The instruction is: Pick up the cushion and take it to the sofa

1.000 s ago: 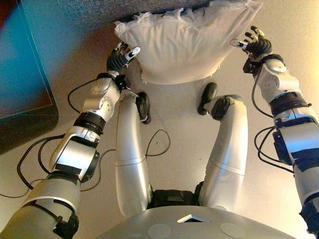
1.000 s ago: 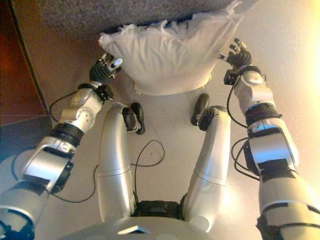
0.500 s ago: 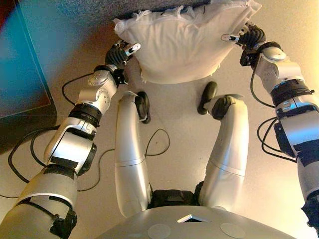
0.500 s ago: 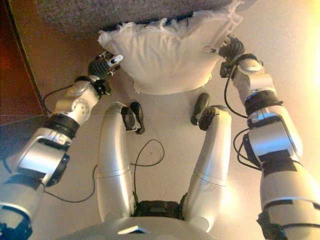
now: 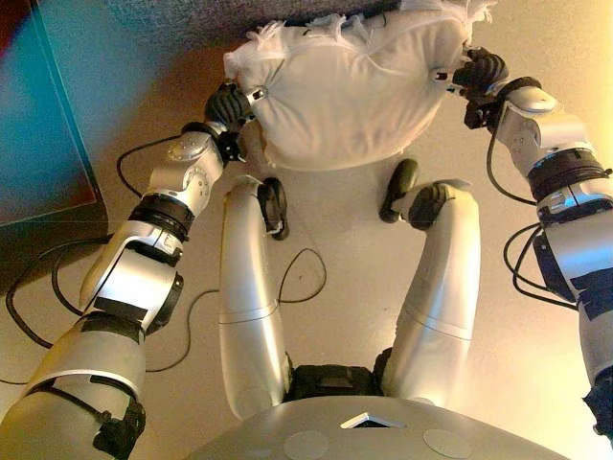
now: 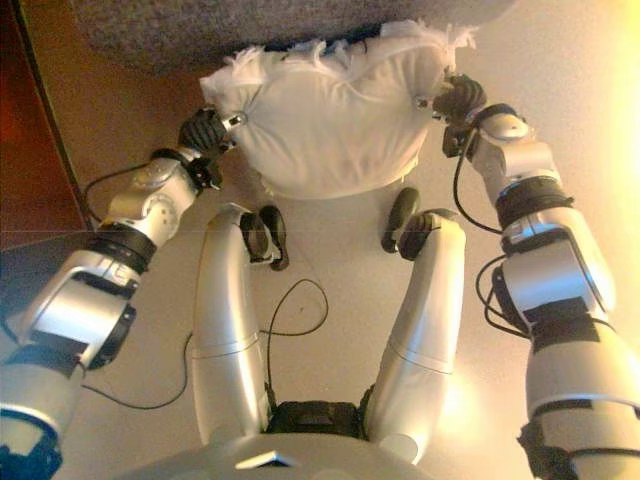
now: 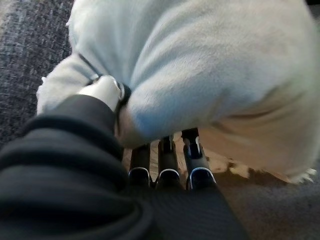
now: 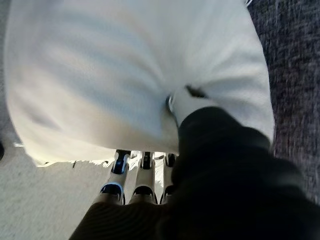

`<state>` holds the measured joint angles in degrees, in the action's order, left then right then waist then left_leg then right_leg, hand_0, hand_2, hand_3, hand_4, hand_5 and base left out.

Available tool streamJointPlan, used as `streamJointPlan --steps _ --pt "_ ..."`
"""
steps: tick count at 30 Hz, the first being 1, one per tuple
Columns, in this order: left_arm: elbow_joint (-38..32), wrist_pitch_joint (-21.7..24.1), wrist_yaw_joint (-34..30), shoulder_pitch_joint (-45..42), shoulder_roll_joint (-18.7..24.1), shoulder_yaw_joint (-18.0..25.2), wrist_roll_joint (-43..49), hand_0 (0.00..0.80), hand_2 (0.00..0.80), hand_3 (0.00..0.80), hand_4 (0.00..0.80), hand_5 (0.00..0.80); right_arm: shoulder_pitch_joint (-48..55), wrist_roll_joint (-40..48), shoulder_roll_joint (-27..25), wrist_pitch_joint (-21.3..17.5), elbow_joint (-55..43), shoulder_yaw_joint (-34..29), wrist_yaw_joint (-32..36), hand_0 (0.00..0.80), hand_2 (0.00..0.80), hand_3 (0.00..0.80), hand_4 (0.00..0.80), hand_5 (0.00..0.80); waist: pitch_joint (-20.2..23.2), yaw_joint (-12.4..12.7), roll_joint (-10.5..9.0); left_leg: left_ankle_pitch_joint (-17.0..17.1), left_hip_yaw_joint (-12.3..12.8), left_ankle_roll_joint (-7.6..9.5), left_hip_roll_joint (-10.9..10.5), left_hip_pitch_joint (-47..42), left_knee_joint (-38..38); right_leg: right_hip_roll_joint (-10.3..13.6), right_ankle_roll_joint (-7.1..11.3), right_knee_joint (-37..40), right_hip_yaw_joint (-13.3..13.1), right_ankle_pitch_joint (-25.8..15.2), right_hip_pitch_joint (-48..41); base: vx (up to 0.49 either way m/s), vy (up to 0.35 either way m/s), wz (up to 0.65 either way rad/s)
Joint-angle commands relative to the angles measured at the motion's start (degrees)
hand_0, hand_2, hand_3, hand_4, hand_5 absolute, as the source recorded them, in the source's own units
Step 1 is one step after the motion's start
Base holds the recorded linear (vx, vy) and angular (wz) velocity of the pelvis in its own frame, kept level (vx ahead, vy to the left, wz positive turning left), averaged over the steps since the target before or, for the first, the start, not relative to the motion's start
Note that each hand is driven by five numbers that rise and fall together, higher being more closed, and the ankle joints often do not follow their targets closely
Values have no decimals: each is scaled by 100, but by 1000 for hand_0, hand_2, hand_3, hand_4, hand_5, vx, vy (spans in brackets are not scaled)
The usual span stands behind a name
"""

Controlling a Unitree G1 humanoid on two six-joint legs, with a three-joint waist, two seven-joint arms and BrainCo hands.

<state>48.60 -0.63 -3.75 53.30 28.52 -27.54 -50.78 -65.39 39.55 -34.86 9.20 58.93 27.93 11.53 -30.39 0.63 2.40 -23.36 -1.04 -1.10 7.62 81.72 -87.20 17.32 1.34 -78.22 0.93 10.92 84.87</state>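
Observation:
A white cushion (image 5: pixel 345 91) with frayed edges is squeezed between my two hands above the beige floor. My left hand (image 5: pixel 230 103) grips its left side and my right hand (image 5: pixel 476 72) grips its right side. In the left wrist view the thumb (image 7: pixel 107 92) digs into the cushion (image 7: pixel 215 65) while the fingers (image 7: pixel 165 165) reach under it. The right wrist view shows the same pinch, with the fingers (image 8: pixel 120 167) under the cushion (image 8: pixel 100 65). The cushion bulges between the hands.
A dark grey woven fabric surface (image 5: pixel 192 14) lies just beyond the cushion and also shows in the wrist views (image 7: pixel 25 40). A flat dark panel (image 5: pixel 38 115) stands at the left. Beige floor (image 5: pixel 536 383) spreads to the right.
The right hand has moved inward from beside the cushion, and both hands have closed on its two sides. The cushion has gone from flat and wide to narrower and bulging.

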Motion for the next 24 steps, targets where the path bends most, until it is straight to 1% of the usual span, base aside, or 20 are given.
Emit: streamJointPlan --steps 1,7,11,15,18,20,22,24 --pt "-549 342 -435 309 -400 -24 -56 800 800 800 800 800 -80 280 448 -219 -667 65 455 800 800 800 800 800 60 7 117 345 132 203 91 -139 316 103 -87 -10 -317 249 -531 0 0 0" --pt "-520 419 -534 253 -373 37 25 800 800 800 800 800 51 433 426 -286 -692 -63 336 800 800 800 800 800 60 20 78 289 138 225 110 -239 283 112 -88 -25 -299 252 -619 0 0 0" --pt "-519 642 -507 145 -375 95 96 800 800 800 800 800 183 531 399 -567 -656 -189 294 800 800 800 800 800 60 13 67 284 149 211 135 -415 386 73 -95 67 -273 251 -783 -7 -2 -1" --pt "-662 945 -366 -160 -366 315 220 800 800 800 800 800 621 597 446 -891 -1039 -401 204 800 800 800 800 800 60 -18 27 353 154 106 185 -893 803 -25 -56 489 -204 184 -1269 -8 -14 -2" --pt "-794 1252 -299 -472 -413 499 390 800 800 800 800 800 947 636 468 -1114 -1294 -574 194 800 800 800 800 800 60 -40 5 481 159 -12 189 -1414 1259 -139 14 938 -158 74 -1803 -15 -22 -12" --pt "-840 1363 -284 -557 -434 553 430 800 800 800 800 800 1076 642 485 -1210 -1409 -645 158 800 800 800 800 800 60 -46 -3 552 170 -50 177 -1694 1534 -170 59 1171 -135 -1 -2060 -14 -5 -6" --pt "-908 1527 -341 -626 -423 667 387 800 800 800 800 800 1259 719 515 -1396 -1574 -778 151 800 800 800 800 800 64 -51 -23 660 198 -91 163 -2136 1996 -183 156 1492 -77 -112 -2445 -11 -9 -10" --pt "-1031 1636 -393 -743 -421 728 363 800 800 800 800 800 1468 811 553 -1565 -1745 -852 138 800 800 800 800 800 159 -31 -49 754 241 -104 132 -2420 2386 -155 234 1777 17 -191 -2709 17 -18 -8"
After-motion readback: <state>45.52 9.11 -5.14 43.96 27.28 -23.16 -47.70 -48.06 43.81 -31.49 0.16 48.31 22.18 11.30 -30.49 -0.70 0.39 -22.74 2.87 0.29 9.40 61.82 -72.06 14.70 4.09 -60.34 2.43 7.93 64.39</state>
